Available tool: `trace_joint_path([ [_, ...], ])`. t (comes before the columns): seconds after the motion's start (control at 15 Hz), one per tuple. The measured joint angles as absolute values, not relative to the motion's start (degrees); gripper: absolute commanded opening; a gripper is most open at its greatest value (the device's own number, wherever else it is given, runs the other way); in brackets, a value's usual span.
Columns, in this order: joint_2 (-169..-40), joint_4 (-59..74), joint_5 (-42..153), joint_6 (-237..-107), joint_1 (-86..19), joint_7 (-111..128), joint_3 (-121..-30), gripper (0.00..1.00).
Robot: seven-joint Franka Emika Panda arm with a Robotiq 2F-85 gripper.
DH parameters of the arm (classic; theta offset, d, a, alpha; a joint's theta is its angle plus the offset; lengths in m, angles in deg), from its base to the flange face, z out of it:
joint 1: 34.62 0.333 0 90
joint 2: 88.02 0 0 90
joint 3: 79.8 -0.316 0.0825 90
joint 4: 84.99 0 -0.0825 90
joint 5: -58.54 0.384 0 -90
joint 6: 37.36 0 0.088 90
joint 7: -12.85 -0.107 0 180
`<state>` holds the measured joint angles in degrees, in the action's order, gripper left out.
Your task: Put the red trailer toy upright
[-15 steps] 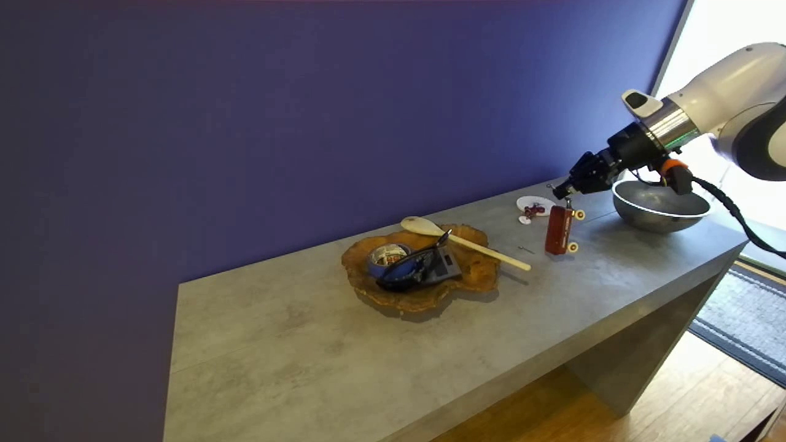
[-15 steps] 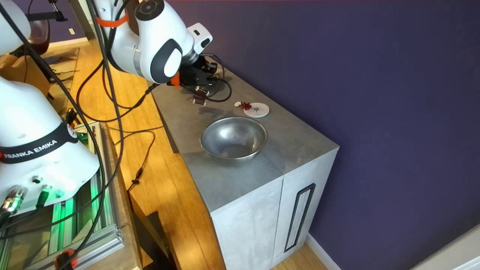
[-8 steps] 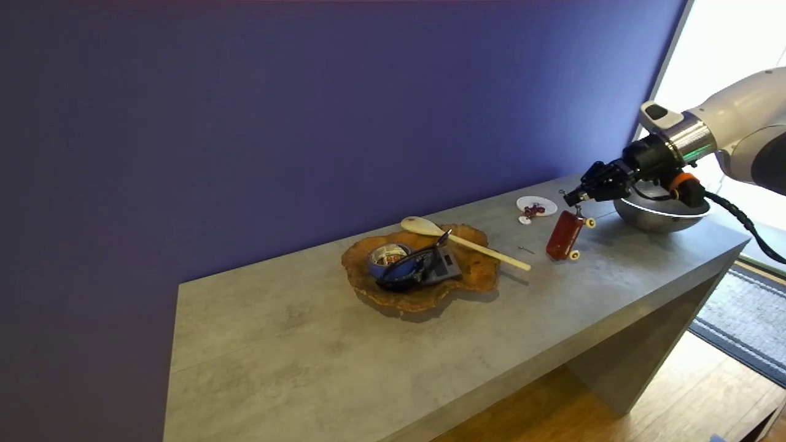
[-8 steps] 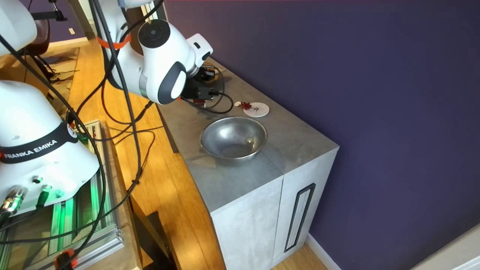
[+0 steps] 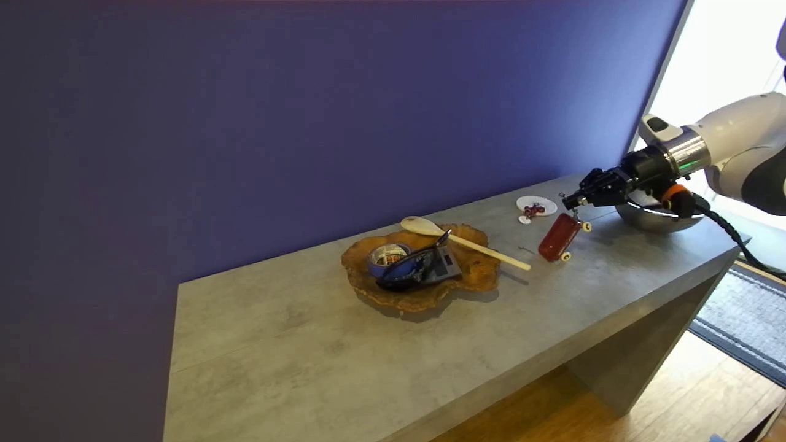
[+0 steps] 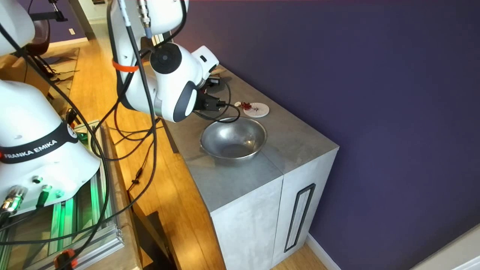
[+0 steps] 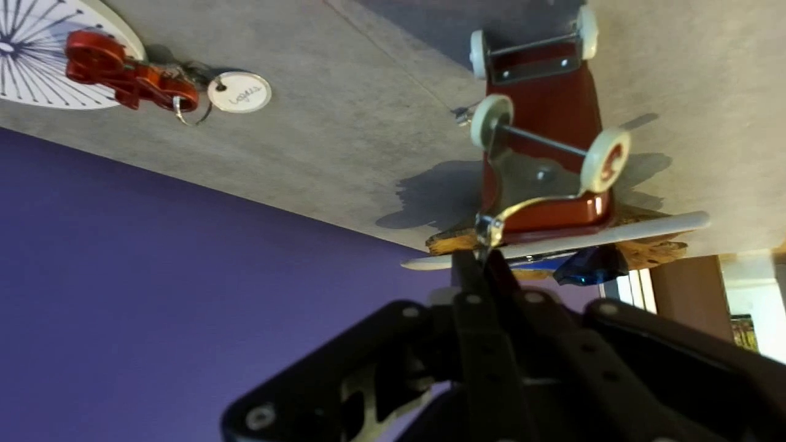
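Trailer toy (image 5: 559, 237) tilted below pincer (image 5: 569, 202), hitch (image 7: 492, 229) gripped.

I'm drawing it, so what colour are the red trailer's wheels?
Creamy white wheels, with red showing on one; clearest in the wrist view.

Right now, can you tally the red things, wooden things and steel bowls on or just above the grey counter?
Red: 2 (red trailer toy, red keyring piece)
Wooden: 2 (spoon, tray)
Steel bowl: 1
Total: 5
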<state>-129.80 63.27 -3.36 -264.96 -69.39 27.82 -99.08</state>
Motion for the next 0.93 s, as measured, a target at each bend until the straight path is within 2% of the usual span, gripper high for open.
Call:
trace_joint_path([
  [0.27, -131.5, 59.1, -3.3, -271.9, -59.8, 25.6, -89.9, 0.01],
  [0.53, -132.1, 57.2, -3.2, -274.9, -54.3, 22.8, -84.8, 0.01],
  [0.6, -132.1, 57.1, -3.2, -275.3, -53.6, 22.3, -84.0, 0.21],
  [0.93, -132.1, 57.0, -3.2, -276.0, -52.1, 21.2, -81.2, 0.57],
])
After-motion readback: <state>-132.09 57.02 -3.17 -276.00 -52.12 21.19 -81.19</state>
